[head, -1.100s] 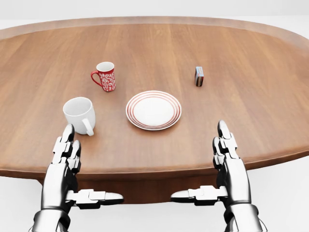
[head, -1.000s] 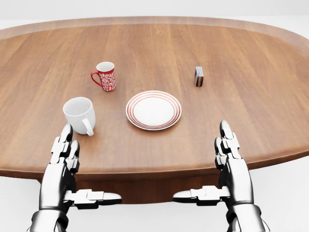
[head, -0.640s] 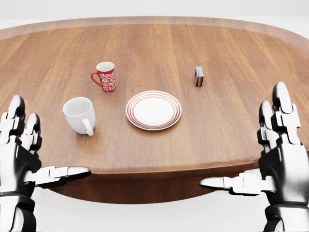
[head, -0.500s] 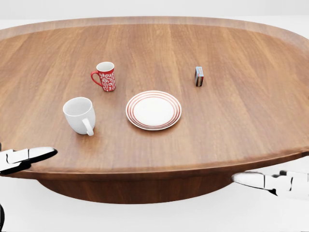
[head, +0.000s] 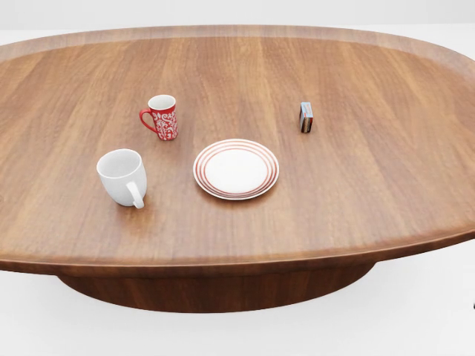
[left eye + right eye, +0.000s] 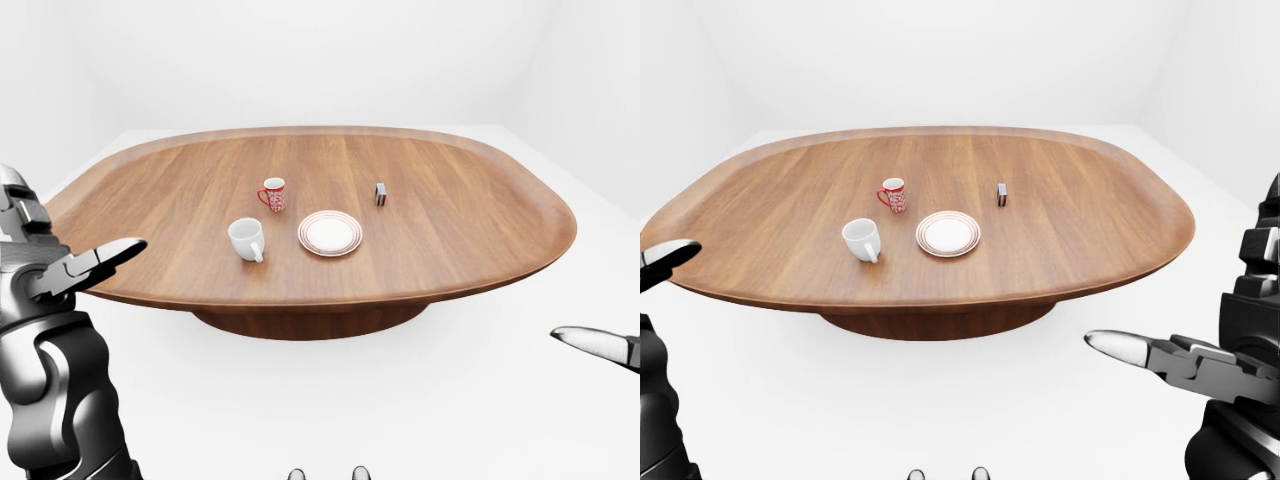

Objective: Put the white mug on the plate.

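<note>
The white mug stands upright on the wooden table, its handle turned toward the bottom of the head view. To its right, a small gap away, lies the white plate with red rings, and nothing is on it. Neither hand shows in the head view. In the left-eye view my left hand is raised at the far left, open, off the table's left rim. My right hand shows at the far right of the right-eye view, open with its thumb stretched out, below the table's rim. Both hold nothing.
A red patterned mug stands above the white mug in the head view. A small upright box sits to the upper right of the plate. The table is a broad oval on a dark central base, with white floor around it.
Both hands have swung outward from near the table's lower rim and left the head view. The mugs, plate and box have not moved.
</note>
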Motion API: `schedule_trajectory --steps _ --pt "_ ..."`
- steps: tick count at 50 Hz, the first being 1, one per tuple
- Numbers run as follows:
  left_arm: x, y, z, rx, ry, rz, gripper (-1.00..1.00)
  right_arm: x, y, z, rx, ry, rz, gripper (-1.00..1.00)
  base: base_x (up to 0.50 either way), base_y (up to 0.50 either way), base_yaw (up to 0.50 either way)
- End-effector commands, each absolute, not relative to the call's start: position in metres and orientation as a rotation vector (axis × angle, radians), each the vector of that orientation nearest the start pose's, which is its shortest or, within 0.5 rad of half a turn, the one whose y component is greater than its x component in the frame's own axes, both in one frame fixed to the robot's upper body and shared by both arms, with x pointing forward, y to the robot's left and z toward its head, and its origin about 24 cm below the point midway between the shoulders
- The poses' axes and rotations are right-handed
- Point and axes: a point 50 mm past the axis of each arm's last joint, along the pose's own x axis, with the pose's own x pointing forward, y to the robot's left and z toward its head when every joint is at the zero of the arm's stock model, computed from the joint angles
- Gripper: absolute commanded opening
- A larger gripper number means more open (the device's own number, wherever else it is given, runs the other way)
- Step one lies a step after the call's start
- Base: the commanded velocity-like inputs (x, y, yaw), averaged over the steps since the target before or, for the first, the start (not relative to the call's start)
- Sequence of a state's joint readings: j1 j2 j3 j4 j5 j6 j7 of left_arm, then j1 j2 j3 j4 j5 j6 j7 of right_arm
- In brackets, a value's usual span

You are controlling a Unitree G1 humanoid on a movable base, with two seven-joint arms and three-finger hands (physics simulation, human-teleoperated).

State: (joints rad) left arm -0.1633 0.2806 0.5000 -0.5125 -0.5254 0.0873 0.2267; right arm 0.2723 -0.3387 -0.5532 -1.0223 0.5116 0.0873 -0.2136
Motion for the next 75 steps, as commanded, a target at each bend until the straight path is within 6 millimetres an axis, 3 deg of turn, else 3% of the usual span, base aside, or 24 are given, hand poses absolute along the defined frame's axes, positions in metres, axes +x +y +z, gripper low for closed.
schedule_trajectory --steps 1,32,69,75 --pt "0.2121 0.2772 0.2209 -0.247 -0.726 0.418 1.0 0.1221 -0.2376 0.2405 -0.083 -0.775 -0.295 1.0 0.0 0.0 0.0" --pt "0.2073 0.2759 0.2257 -0.259 -0.754 0.41 1.0 0.1249 -0.2323 0.2364 -0.127 -0.767 -0.286 1.0 0.12 0.01 0.0" --pt "0.2098 0.273 0.2232 -0.252 -0.742 0.396 1.0 0.1256 -0.2307 0.2369 -0.136 -0.787 -0.28 1.0 0.0 0.5 0.0" --pt "0.2099 0.2731 0.2232 -0.254 -0.743 0.397 1.0 0.1262 -0.23 0.237 -0.124 -0.788 -0.272 1.0 0.0 0.05 0.0"
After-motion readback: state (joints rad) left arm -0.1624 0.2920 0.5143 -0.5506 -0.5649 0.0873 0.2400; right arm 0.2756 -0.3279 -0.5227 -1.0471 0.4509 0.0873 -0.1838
